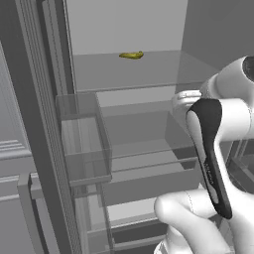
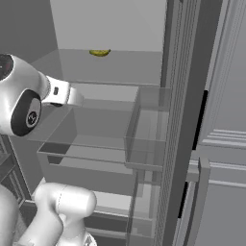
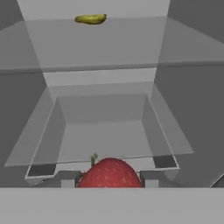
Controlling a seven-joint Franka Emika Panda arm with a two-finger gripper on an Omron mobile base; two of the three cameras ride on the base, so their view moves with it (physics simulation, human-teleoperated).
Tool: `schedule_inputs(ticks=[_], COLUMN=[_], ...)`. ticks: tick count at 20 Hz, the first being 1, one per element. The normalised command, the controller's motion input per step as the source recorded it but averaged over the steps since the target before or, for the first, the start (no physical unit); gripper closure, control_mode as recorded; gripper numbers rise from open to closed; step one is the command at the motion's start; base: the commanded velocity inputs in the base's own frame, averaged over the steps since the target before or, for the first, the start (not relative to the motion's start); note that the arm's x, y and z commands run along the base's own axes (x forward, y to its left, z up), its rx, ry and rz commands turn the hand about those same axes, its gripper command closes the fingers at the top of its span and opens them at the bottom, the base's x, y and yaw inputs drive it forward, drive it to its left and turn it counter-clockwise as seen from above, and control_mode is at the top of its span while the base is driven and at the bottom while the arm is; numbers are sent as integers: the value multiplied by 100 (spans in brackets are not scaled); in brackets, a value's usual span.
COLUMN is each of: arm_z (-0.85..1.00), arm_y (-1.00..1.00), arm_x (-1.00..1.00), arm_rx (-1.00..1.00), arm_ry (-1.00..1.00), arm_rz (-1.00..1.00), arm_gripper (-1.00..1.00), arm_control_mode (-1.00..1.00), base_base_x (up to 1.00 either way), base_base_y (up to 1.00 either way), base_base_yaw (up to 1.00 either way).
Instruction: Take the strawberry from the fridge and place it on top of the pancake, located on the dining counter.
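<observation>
The strawberry [image 3: 110,173], red with a small green stalk, sits low in the hand view, right between the two finger tips of my gripper [image 3: 109,179]. The fingers [image 3: 68,177] press against its sides, so the gripper is shut on it. My hand [image 1: 184,99] is in front of the open fridge [image 1: 124,30] at the level of a middle glass shelf [image 3: 109,144]. The right base view shows the wrist [image 2: 65,95] in front of the fridge's pale interior [image 2: 110,24]. The pancake and the dining counter are out of view.
A small yellow elongated fruit [image 1: 131,55] [image 2: 99,52] [image 3: 90,19] lies on the upper glass shelf at the back. Clear door bins [image 1: 84,144] [image 2: 149,129] hang on the open doors to either side. A drawer front [image 1: 149,186] sits below the shelves.
</observation>
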Motion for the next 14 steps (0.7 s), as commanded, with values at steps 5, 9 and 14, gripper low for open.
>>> schedule_inputs(ticks=[5,9,14], arm_z=[-80,-50,-32], arm_y=[2,0,0], arm_x=[-77,-60,-56], arm_rx=[-16,0,2], arm_ry=[25,16,6], arm_rz=[7,4,0], arm_gripper=[100,100,100], arm_control_mode=[-100,-100,-100], base_base_x=[0,0,0], base_base_y=[0,0,0], base_base_yaw=[0,0,0])
